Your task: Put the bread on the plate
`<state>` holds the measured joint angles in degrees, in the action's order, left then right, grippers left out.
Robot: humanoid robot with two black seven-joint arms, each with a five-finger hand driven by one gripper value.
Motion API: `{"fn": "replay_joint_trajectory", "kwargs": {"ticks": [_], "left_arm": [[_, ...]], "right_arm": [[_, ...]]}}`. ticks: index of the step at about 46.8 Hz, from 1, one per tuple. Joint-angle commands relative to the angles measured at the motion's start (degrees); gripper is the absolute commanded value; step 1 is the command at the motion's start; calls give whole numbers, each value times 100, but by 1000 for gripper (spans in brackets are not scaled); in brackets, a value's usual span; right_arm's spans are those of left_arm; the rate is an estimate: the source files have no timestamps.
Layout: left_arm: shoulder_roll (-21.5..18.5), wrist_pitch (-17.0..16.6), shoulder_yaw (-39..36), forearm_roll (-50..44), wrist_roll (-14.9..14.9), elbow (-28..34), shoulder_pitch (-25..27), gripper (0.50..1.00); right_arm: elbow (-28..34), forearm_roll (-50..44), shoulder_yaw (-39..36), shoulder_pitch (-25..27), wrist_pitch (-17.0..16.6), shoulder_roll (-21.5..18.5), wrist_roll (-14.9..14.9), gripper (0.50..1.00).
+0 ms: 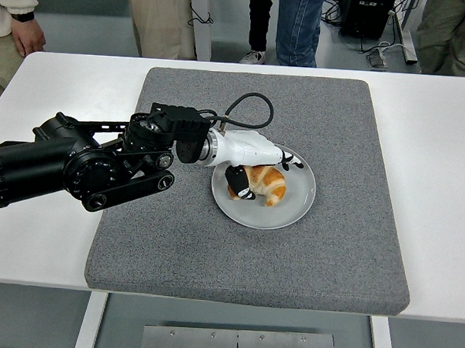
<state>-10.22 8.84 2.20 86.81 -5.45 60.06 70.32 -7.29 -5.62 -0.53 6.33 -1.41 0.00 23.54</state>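
Note:
A golden croissant point(267, 183) lies on a grey plate point(285, 213) in the middle of the grey mat. My left hand point(257, 164), white with black fingertips, reaches over the plate from the left. Its fingers are spread open around the croissant, thumb point(239, 183) on the near left side and other fingers over the far right end. The bread rests on the plate while the hand is open around it. The right arm does not show.
The plate sits on a grey foam mat point(173, 241) covering the middle of the white table point(439, 155). Several people stand beyond the table's far edge point(297, 24). A black cable point(248, 104) loops above my left wrist.

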Motion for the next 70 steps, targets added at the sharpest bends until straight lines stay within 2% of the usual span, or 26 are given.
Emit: {"fn": "replay_joint_trajectory", "kwargs": {"ticks": [1, 17, 28, 41, 63, 70], "left_arm": [[-41, 12, 17, -182, -44, 58, 17, 960], [-568, 109, 114, -674, -290, 550, 298, 966], [-824, 126, 245, -1754, -282, 603, 904, 966], [-1114, 126, 623, -2985, -264, 595, 1177, 968], [-1579, 38, 1291, -4857, -246, 331, 1089, 966], [-1667, -49, 1362, -5639, -255, 6, 1019, 968]], "right_arm": [[0, 0, 0, 0, 0, 0, 1, 1000], [0, 0, 0, 0, 0, 0, 1, 1000], [0, 0, 0, -9, 0, 0, -8, 1000], [0, 0, 0, 0, 0, 0, -8, 1000], [0, 0, 0, 0, 0, 0, 1, 1000], [0, 0, 0, 0, 0, 0, -8, 1000]]}}
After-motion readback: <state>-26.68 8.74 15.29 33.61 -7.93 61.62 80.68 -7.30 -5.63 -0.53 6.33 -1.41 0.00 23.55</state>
